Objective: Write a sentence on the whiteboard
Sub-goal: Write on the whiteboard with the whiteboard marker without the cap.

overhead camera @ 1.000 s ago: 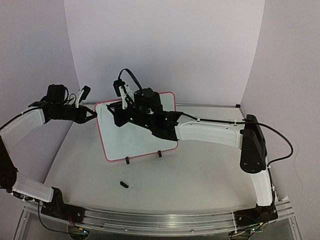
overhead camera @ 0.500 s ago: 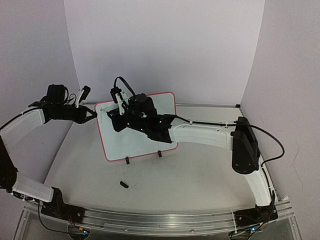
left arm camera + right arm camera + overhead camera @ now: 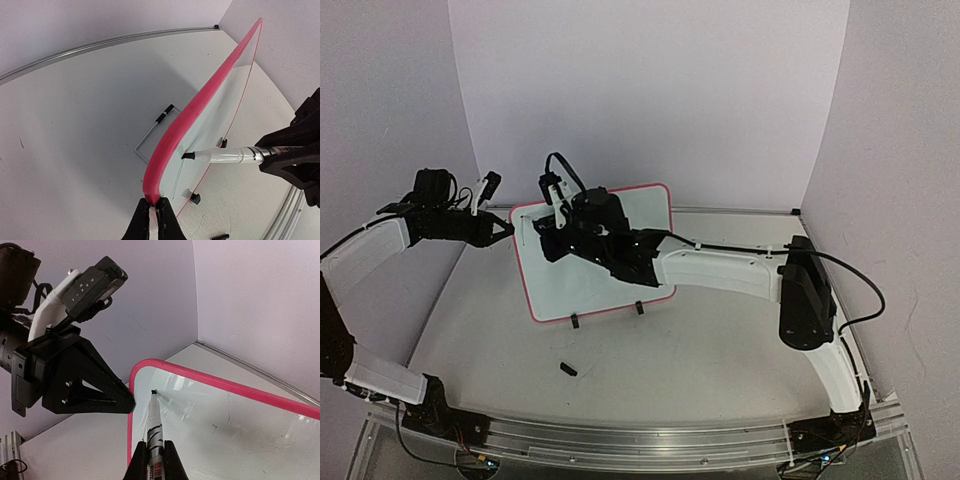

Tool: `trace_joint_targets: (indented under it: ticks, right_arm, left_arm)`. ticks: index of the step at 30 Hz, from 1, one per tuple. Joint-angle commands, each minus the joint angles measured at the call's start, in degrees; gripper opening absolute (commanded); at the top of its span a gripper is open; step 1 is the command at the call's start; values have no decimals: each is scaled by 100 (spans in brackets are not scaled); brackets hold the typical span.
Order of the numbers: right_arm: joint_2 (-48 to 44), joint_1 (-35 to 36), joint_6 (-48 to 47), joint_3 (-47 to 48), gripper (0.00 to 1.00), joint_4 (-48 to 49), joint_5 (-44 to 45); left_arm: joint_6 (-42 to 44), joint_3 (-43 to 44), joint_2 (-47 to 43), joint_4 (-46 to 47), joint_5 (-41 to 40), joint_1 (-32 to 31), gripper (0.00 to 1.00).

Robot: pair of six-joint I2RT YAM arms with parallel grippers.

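Observation:
The whiteboard (image 3: 588,288) stands tilted on two black feet at mid-table, pink-rimmed. My left gripper (image 3: 508,228) is shut on its left rim, as the left wrist view (image 3: 150,204) shows. My right gripper (image 3: 552,236) is shut on a white marker (image 3: 154,415) and reaches across the board face. The marker's black tip touches the board near its upper left corner, close to the left gripper's fingers (image 3: 95,390). The marker (image 3: 225,155) also shows in the left wrist view. No written sentence shows; only a few faint small marks (image 3: 214,428) are on the whiteboard (image 3: 235,415).
A small black marker cap (image 3: 568,369) lies on the table in front of the board. A wire stand (image 3: 150,137) props the board from behind. White walls close the back and both sides. The right arm's cable (image 3: 860,290) loops at the right.
My right arm has moved slightly left, keeping the marker near the board's upper left corner. The left arm and the board have not moved.

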Motion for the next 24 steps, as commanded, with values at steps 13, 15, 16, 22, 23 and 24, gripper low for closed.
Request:
trace_joint_targets:
  ticks: [13, 15, 16, 22, 23, 24]
  right_arm:
    - [-367, -1, 163, -878, 0, 188, 397]
    - [-407, 0, 180, -962, 0, 222, 412]
    - [-431, -1, 188, -993, 0, 241, 420]
    - [-488, -2, 155, -1049, 0, 308, 517]
    - [-487, -1, 145, -1033, 0, 321, 530]
    - [-486, -1, 138, -1019, 0, 332, 546]
  left_arm:
    - [137, 5, 9, -4, -83, -9, 0]
    - [138, 0, 9, -4, -90, -13, 0]
    - [140, 1, 9, -4, -92, -13, 0]
    - [136, 1, 10, -4, -91, -11, 0]
    - [136, 3, 15, -4, -92, -11, 0]
    - [137, 5, 20, -4, -92, -16, 0]
